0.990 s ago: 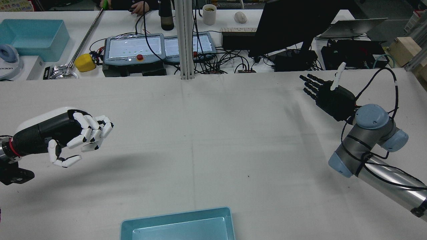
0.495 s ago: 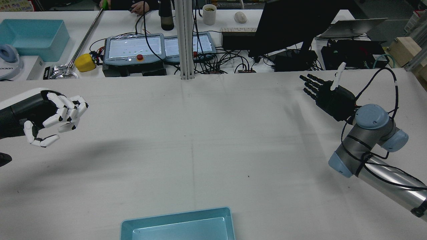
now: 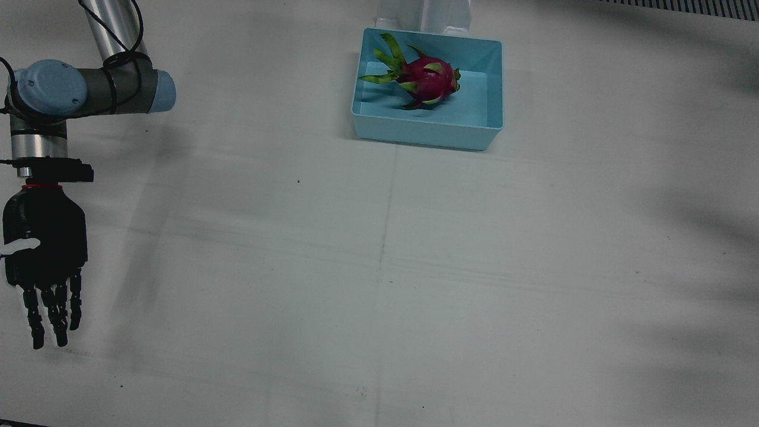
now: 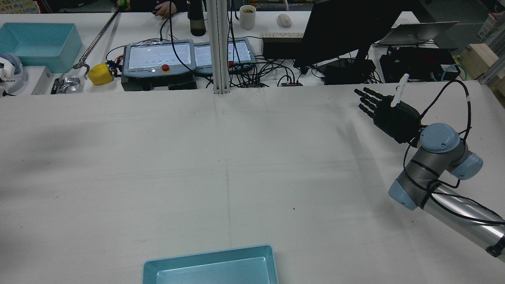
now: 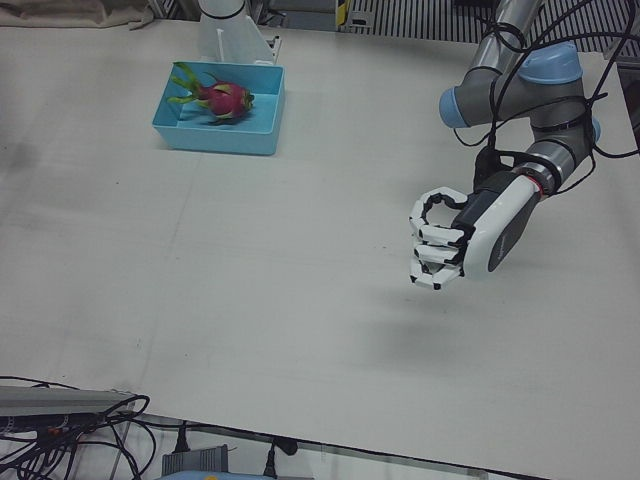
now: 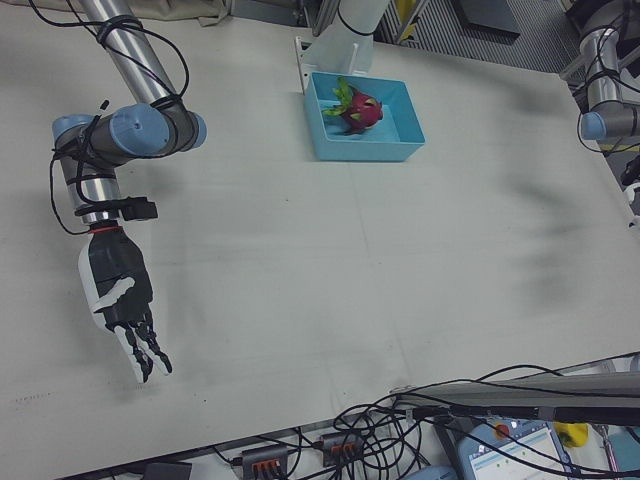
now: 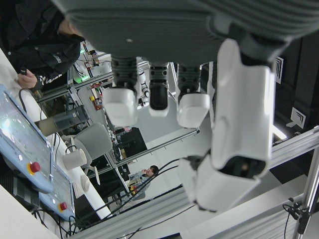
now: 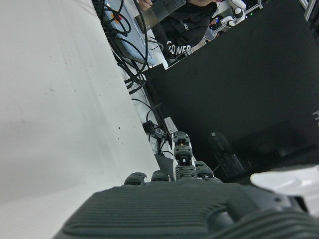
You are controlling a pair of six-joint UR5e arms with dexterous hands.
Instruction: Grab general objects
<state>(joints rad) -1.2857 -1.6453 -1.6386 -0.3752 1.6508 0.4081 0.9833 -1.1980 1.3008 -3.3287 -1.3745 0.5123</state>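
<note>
A pink dragon fruit (image 3: pixel 424 77) with green scales lies inside a light-blue bin (image 3: pixel 427 135) near the robot's side of the table; both also show in the left-front view, fruit (image 5: pixel 225 98) and bin (image 5: pixel 215 140). My left hand (image 5: pixel 448 250), white, hangs above the bare table far from the bin, fingers curled in, holding nothing. It is almost outside the rear view. My right hand (image 3: pixel 44 267), black, is at the table's far corner with fingers stretched out, empty; it also shows in the rear view (image 4: pixel 384 112).
In the rear view the bin (image 4: pixel 213 256) sits at the near edge. Beyond the far table edge stand teach pendants (image 4: pixel 158 57), a monitor (image 4: pixel 339 31), cables and a post (image 4: pixel 219 47). A person's grabber stick (image 4: pixel 98 35) reaches over the back table.
My left hand has moved left and almost out of the rear view. My right hand has not moved. The grabber stick on the back table has shifted.
</note>
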